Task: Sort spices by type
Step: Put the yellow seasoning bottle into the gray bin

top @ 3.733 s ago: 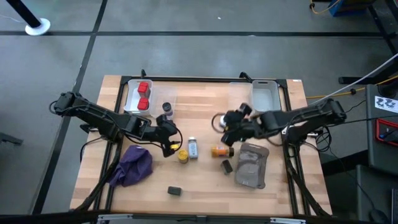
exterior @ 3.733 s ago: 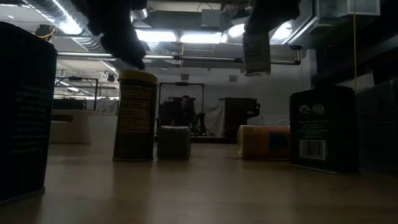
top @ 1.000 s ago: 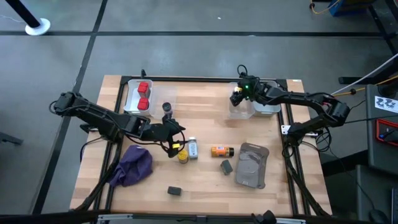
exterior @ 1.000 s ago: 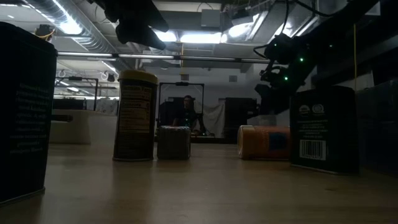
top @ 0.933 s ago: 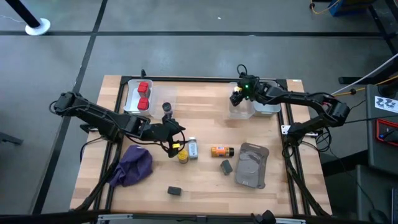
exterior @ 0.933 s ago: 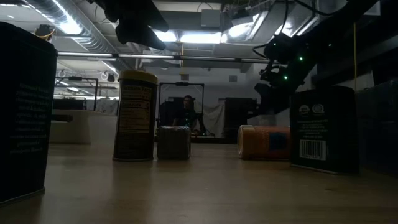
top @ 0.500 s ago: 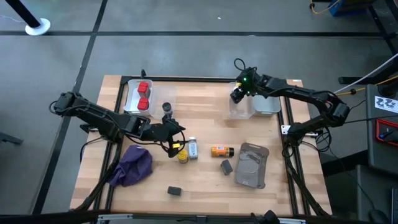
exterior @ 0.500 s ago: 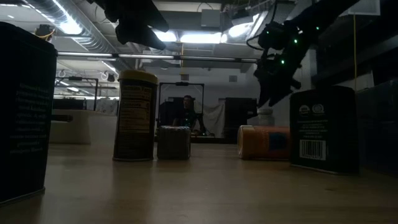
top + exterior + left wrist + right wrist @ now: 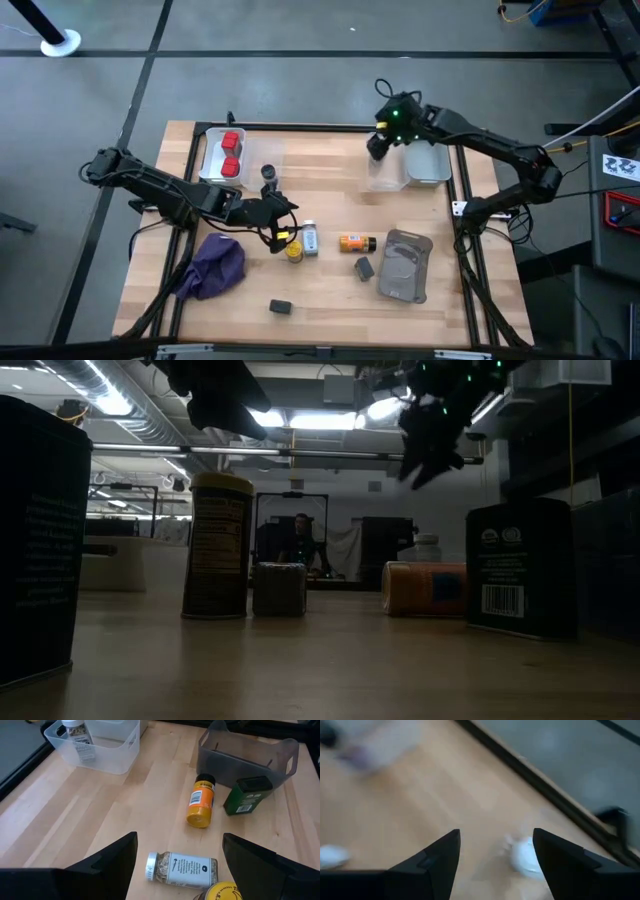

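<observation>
My left gripper [image 9: 277, 214] [image 9: 179, 840] hovers open over a lying white-capped bottle [image 9: 180, 868] and the yellow-lidded jar [image 9: 293, 250] [image 9: 216, 545]. The orange bottle [image 9: 200, 807] lies on its side beyond them. One dark block [image 9: 246, 795] stands by the grey see-through bin, another [image 9: 281, 307] sits near the table's near edge. My right gripper [image 9: 378, 143] [image 9: 496, 834] hangs open and empty, high over the clear bin [image 9: 385, 172], where a white-capped bottle [image 9: 77, 735] [image 9: 427, 547] stands. Two red cubes [image 9: 232, 152] lie in the far-left tray, and the dark jar [image 9: 268, 176] stands beside it.
A purple cloth [image 9: 215, 265] lies bunched at the near left. A white bin [image 9: 428, 160] sits at the far right beside the clear bin. A black frame borders the table [image 9: 330, 190]. A person shows in the room behind, in the low view.
My right gripper has moved across to high above the clear bin, toward the table's far edge. The white-capped bottle it had been holding now shows standing in the bin. The left arm has risen a little.
</observation>
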